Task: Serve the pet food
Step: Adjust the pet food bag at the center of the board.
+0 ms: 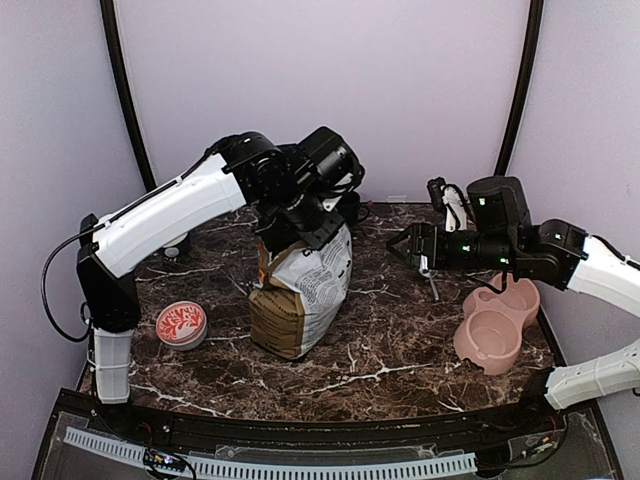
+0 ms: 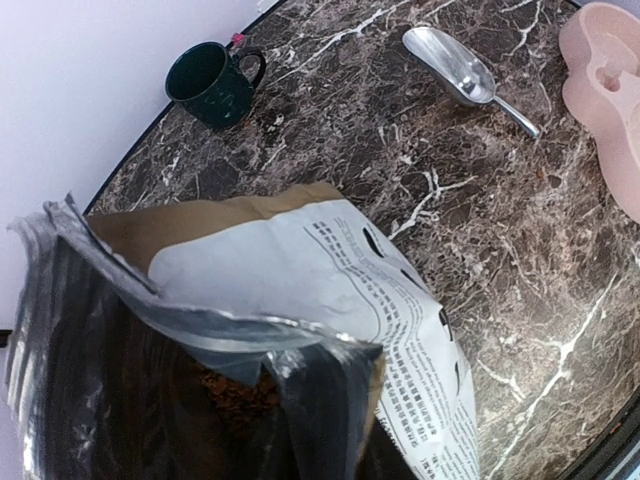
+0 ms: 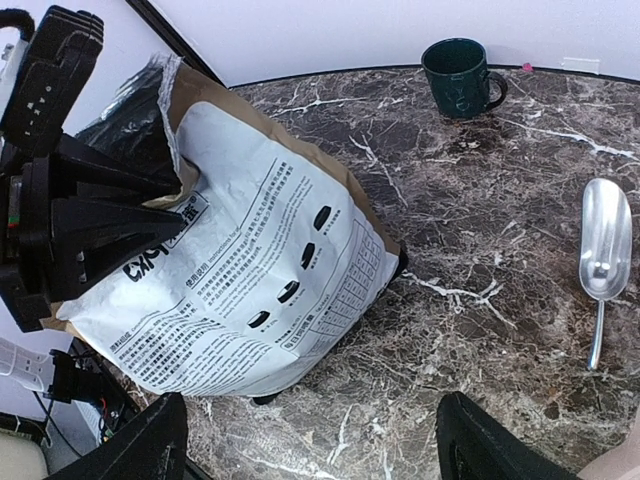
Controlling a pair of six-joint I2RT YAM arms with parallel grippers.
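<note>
We see the pet food [image 2: 240,395] only as a small patch of reddish-brown bits deep in the open mouth of the bag [image 1: 300,290], which stands on the bench [image 1: 400,345]. The left claw [image 1: 298,228] sits right at the bag's top edge, above the kibble. Its fingers pinch the bag. The right claw [image 3: 310,400] is well apart from the food, off to the bag's right, fingers spread wide with nothing between them.

Most of the kibble is hidden by the dark liner. From above the bag mouth is covered by the left arm, so no food shows there.

The wrist views clearly show the metal scoop [image 3: 605,240] lying flat and the dark green mug [image 3: 460,75]. Only the top view shows the whole pink double bowl [image 1: 495,325] and a round red-patterned tin [image 1: 181,324].
</note>
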